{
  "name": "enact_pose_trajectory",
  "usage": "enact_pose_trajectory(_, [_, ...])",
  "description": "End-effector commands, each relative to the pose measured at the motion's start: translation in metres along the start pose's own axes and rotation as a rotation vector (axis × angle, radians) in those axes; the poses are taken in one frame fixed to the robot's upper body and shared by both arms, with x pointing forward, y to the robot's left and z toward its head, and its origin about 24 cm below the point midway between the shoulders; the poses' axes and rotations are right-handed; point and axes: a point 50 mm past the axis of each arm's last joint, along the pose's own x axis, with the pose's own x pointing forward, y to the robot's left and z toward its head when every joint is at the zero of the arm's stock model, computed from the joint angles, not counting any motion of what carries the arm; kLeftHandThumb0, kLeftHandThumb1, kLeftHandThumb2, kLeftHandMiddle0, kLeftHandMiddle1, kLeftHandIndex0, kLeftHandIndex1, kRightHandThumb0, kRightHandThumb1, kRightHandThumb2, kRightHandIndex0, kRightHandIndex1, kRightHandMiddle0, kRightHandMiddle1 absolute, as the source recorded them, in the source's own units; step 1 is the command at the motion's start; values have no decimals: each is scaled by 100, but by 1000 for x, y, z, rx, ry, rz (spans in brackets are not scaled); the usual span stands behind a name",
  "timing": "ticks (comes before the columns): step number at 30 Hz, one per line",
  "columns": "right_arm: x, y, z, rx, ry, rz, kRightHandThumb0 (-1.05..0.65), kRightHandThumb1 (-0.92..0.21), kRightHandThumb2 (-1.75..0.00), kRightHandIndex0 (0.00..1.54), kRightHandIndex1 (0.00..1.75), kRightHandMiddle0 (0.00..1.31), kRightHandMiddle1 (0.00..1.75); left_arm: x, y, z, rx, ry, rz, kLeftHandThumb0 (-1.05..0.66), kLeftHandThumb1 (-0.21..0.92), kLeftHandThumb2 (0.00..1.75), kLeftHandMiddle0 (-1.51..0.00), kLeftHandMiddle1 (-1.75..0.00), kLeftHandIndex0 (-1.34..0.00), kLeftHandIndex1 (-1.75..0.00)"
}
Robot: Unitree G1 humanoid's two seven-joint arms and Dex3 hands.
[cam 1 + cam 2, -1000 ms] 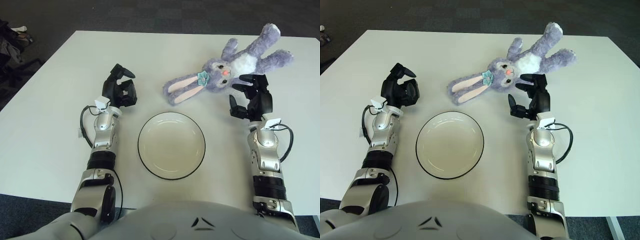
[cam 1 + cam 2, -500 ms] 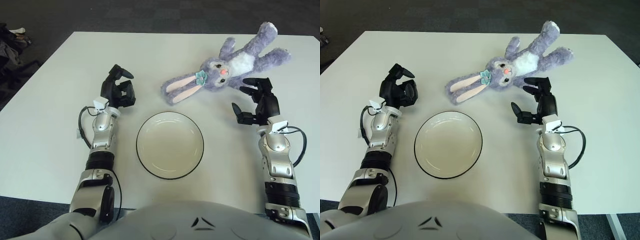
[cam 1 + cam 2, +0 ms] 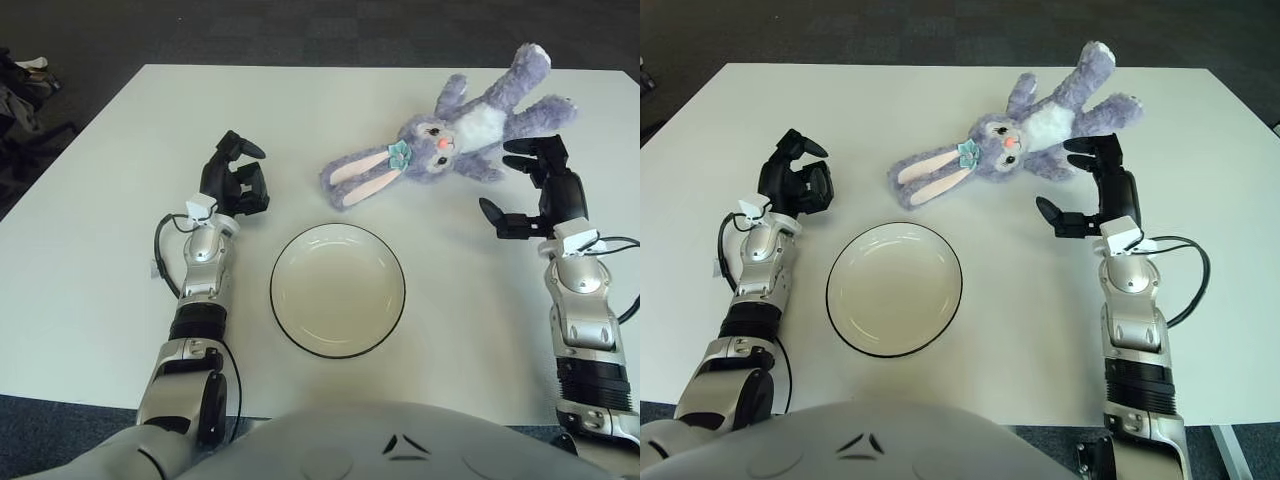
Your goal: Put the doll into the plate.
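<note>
Lying apart: one doll (image 3: 450, 143), one plate (image 3: 337, 290); right hand (image 3: 540, 190) open, left hand (image 3: 233, 180) curled empty

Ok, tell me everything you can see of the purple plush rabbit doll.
The purple plush rabbit doll looks soft and fuzzy, with a white belly, pink-lined long ears, a pink nose and a teal flower at the base of one ear. It lies flat on its back on the white table, ears pointing toward the round black-rimmed plate, legs toward the far right corner. It lies outside the plate. The open right hand is just beside its lower body; contact cannot be told.
</note>
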Motion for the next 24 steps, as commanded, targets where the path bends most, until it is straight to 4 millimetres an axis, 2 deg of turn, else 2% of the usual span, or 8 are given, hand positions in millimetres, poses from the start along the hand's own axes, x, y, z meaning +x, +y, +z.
enact_pose_trajectory(1, [8, -10, 11, -105, -51, -13, -50, -13, -114, 6, 75, 0, 120, -31, -3, -32, -42, 149, 21, -45, 41, 120, -118, -175, -54, -175])
enact_pose_trajectory(6, [18, -20, 12, -259, -55, -3, -57, -16, -108, 12, 78, 0, 112, -31, -4, -33, -50, 151, 15, -45, 40, 121, -118, -175, -54, -175])
enact_pose_trajectory(8, [21, -22, 12, -301, -56, -5, -60, -19, -105, 20, 86, 0, 110, -31, -4, -34, -50, 151, 14, -45, 40, 121, -118, -175, -54, -175])
enact_pose_trajectory(9, [23, -25, 12, -344, -58, -12, -60, -21, -102, 34, 118, 0, 110, -31, -4, -34, -50, 151, 14, -45, 41, 120, -118, -175, -54, -175])
enact_pose_trajectory(11, [28, -32, 8, -442, -44, -17, -68, -28, -96, 52, 146, 0, 110, -31, -4, -34, -48, 152, 13, -45, 41, 120, -118, -175, -53, -175])
enact_pose_trajectory(14, [30, -35, 8, -549, -33, -6, -78, -35, -87, 76, 165, 0, 109, -32, -4, -34, -39, 153, 12, -45, 42, 119, -117, -175, -53, -175])
enact_pose_trajectory(17, [34, -30, 14, -613, -60, -7, -83, -37, -82, 91, 172, 0, 103, -32, -4, -35, -31, 155, 9, -45, 42, 119, -117, -175, -53, -175])
enact_pose_trajectory(24, [40, -19, 29, -749, -97, 52, -86, -40, -77, 109, 174, 0, 91, -32, -4, -36, -29, 168, 2, -44, 43, 118, -117, -175, -52, -175])
